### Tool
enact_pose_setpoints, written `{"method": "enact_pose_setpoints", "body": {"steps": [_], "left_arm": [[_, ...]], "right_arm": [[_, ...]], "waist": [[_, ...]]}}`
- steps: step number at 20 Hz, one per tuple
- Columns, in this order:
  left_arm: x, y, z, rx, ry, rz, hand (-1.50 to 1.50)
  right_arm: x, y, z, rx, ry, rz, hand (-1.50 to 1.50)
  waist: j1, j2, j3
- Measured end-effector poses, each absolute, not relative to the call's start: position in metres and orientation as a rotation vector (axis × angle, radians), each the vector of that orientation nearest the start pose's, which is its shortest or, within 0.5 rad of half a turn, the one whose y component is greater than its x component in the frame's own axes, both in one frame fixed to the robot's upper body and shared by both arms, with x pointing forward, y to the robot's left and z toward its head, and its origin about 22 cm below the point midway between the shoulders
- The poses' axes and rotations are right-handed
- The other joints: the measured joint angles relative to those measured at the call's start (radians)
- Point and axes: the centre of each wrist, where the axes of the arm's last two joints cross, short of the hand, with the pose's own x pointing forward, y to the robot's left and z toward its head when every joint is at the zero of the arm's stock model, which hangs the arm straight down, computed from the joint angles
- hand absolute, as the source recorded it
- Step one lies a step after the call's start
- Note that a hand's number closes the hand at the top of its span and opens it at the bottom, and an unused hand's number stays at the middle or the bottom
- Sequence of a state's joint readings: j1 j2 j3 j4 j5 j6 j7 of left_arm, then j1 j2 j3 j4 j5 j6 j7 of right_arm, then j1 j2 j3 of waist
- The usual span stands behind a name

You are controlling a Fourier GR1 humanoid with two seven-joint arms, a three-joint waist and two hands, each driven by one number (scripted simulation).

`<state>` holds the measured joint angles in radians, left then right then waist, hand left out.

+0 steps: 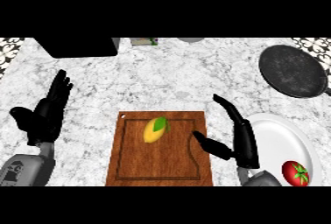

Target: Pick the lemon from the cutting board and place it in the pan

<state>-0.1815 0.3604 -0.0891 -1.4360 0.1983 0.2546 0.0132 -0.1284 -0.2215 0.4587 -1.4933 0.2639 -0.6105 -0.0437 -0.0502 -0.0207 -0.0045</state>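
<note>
While lemon (155, 129) lies untouched | right hand (241, 139) spread wide, empty

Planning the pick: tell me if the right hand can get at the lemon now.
Probably yes: the right hand is open beside the cutting board, and nothing lies between it and the lemon.

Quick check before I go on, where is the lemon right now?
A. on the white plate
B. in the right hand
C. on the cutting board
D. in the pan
C: the lemon lies on the cutting board, with the open right hand beside it, not touching, and the pan far off.
</note>
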Motion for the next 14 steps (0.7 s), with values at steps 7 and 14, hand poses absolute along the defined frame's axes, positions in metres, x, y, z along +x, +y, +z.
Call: {"method": "enact_pose_setpoints", "body": {"steps": [7, 14], "left_arm": [[0.286, 0.285, 0.038, 0.243, -1.586, -0.024, 0.00], [0.291, 0.277, 0.044, 0.227, -1.606, -0.038, 0.00]], "right_arm": [[0.209, -0.178, 0.038, -0.615, -1.672, 0.537, -1.50], [0.202, -0.162, 0.120, -0.713, -1.508, 0.689, -1.50]], "waist": [[0.002, 0.001, -0.004], [0.025, 0.007, -0.003]]}}
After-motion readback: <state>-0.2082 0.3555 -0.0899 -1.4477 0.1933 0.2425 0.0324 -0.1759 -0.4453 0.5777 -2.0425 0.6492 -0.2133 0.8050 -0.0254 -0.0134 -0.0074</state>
